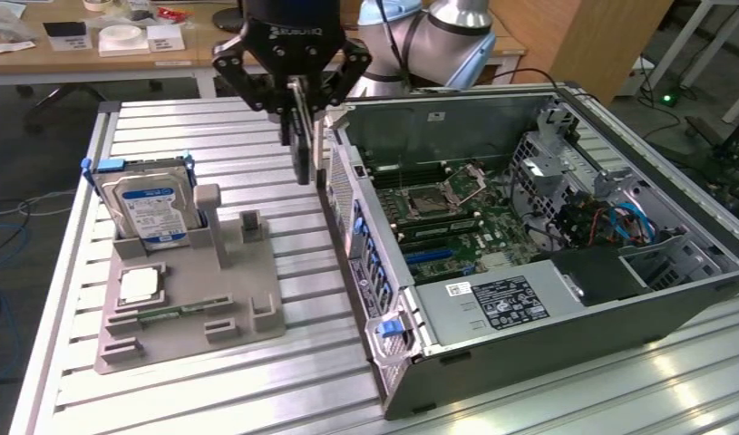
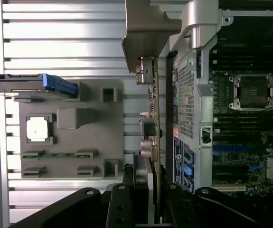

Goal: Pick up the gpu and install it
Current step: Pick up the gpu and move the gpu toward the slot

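Note:
My gripper (image 1: 300,107) hangs above the table between the grey fixture and the open computer case, shut on the gpu (image 1: 304,149). The gpu is a thin dark card seen edge-on, hanging straight down from the fingers, clear of the table. In the wrist view the gpu (image 2: 156,114) runs away from my gripper (image 2: 148,178), with its metal bracket (image 2: 145,28) at the far end. It sits just outside the case's perforated rear wall (image 2: 186,80). The motherboard (image 1: 466,222) lies inside the case, apart from the card.
The grey fixture (image 1: 242,272) holds a blue-labelled hard drive (image 1: 149,207) standing upright, a square processor chip (image 1: 140,286) and a green memory strip (image 1: 163,314). The open case (image 1: 550,299) takes up the exterior view's right. Desks with clutter stand behind the table.

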